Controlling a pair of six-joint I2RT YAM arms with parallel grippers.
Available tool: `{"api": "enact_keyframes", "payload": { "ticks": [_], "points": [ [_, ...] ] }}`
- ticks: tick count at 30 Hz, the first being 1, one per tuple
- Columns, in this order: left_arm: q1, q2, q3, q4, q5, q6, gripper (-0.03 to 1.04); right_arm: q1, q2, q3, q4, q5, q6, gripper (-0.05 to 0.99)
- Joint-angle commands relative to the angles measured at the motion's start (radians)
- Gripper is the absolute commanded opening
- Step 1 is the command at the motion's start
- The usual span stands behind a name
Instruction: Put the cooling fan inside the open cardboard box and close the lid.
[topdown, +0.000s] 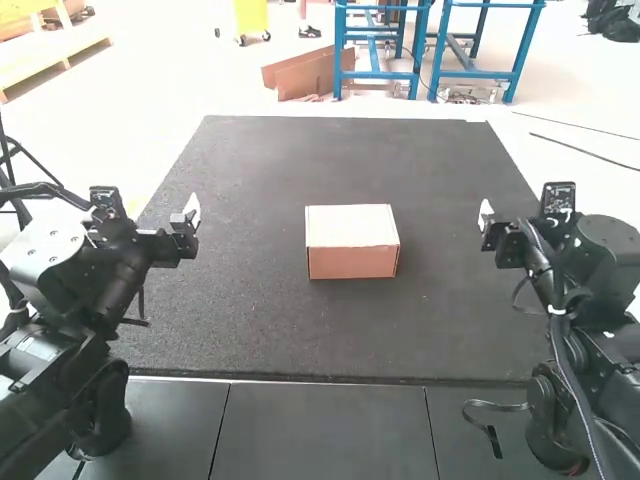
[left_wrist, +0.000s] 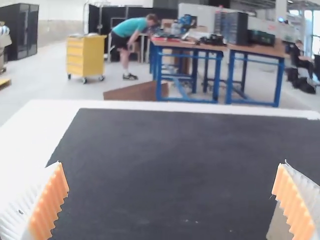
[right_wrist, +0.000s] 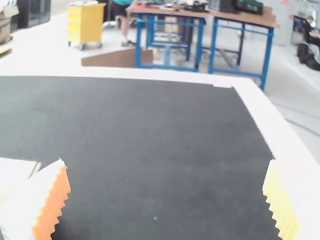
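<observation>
Box is found shut at mat centre. Left gripper (9 o'clock) and right gripper (3 o'clock) are held spread and clear, as the work is judged done.

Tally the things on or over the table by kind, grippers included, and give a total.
cardboard box: 1
black mat: 1
grippers: 2, the left gripper and the right gripper
Total: 4
</observation>
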Motion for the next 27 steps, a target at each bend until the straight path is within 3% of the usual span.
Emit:
{"api": "enact_keyframes", "payload": {
  "ticks": [1,4,5,7,10,12,13,18,27],
  "points": [
    [0.083,-0.014,-0.006,-0.024,0.004,-0.013,0.97,-0.012,-0.063,-0.021,-0.006,-0.005,0.016,0.89],
    [0.169,-0.017,-0.007,-0.068,0.046,-0.033,0.97,-0.012,-0.145,-0.056,-0.034,0.0,0.016,0.89],
    [0.198,-0.018,-0.007,-0.078,0.078,-0.035,0.97,-0.012,-0.181,-0.056,-0.086,-0.002,0.016,0.89],
    [0.25,-0.029,-0.007,-0.096,0.096,-0.035,0.97,-0.012,-0.251,-0.056,-0.178,-0.01,0.016,0.89],
    [0.322,-0.048,-0.007,-0.108,0.225,-0.038,0.97,-0.018,-0.245,-0.056,-0.217,-0.011,0.019,0.89],
    [0.354,-0.048,-0.007,-0.121,0.247,-0.006,0.97,-0.029,-0.251,-0.056,-0.22,-0.011,0.019,0.89],
    [0.363,-0.048,-0.009,-0.127,0.267,-0.001,0.97,-0.033,-0.253,-0.056,-0.226,-0.013,0.02,0.89],
    [0.376,-0.046,-0.009,-0.157,0.27,0.024,0.97,-0.055,-0.253,-0.056,-0.266,-0.014,0.014,0.91],
    [0.38,-0.046,-0.009,-0.173,0.268,0.008,0.97,-0.056,-0.253,-0.056,-0.275,-0.013,0.056,0.91]
  ]
}}
